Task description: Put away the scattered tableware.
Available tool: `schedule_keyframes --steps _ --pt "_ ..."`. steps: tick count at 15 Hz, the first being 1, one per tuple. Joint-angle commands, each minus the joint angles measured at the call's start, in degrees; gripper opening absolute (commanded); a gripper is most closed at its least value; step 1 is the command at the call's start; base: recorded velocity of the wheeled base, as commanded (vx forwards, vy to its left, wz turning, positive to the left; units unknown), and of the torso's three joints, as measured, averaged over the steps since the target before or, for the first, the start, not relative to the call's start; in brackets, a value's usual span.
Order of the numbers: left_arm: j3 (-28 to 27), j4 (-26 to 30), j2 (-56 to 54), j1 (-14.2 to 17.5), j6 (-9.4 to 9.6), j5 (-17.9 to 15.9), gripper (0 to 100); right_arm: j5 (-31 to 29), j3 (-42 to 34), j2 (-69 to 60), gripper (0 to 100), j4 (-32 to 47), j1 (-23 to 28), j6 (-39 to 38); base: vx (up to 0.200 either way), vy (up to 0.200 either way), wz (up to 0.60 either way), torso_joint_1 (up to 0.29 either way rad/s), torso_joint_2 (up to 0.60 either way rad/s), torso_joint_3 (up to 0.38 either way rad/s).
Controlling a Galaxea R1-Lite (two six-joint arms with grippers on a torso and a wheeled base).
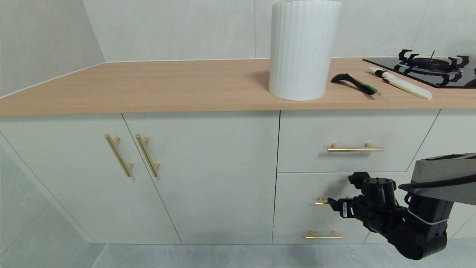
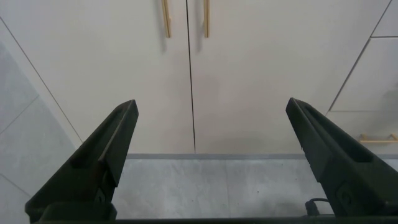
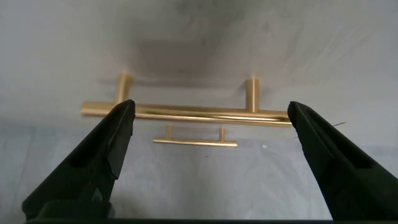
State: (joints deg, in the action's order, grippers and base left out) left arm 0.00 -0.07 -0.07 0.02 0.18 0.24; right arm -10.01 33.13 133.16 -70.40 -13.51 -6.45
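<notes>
Black gas hob (image 1: 427, 69) sits at right end of wooden counter (image 1: 148, 85); two cabinet doors (image 1: 208, 178) with gold bar handles (image 1: 118, 155) below; grey tiled wall (image 1: 178, 29) behind.

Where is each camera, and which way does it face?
Head view: on the head, looking down at the counter, doors and drawers; right arm lower right.
Left wrist view: on the left wrist, facing doors and floor; open left gripper frames it.
Right wrist view: on the right wrist, close to the middle handle; open right gripper frames it.
Shared: head and right wrist views both show that handle.
</notes>
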Motion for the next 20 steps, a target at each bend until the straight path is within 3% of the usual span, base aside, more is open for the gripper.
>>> schedule_keyframes --steps 1,7,10,17,20 --pt "0.0 0.0 0.1 0.1 -0.01 0.0 100 -0.7 1.4 2.1 100 -0.1 0.2 -0.1 0.000 0.000 0.00 0.000 0.00 0.000" --pt "0.0 0.0 0.1 0.1 -0.01 0.0 100 -3.1 4.6 4.9 100 0.3 0.2 -1.4 0.000 0.000 0.00 0.000 0.00 0.000" --pt "0.0 0.0 0.1 0.1 -0.01 0.0 100 -3.1 4.2 4.3 100 6.3 0.2 -1.1 0.000 0.000 0.00 0.000 0.00 0.000" --pt "0.0 0.0 0.1 0.0 -0.01 0.0 100 -3.0 3.3 2.8 100 7.5 0.1 -1.1 0.000 0.000 0.00 0.000 0.00 0.000" --pt "0.0 0.0 0.1 0.0 -0.01 0.0 100 -2.6 1.4 -2.0 100 12.3 -0.2 -1.0 0.000 0.000 0.00 0.000 0.00 0.000"
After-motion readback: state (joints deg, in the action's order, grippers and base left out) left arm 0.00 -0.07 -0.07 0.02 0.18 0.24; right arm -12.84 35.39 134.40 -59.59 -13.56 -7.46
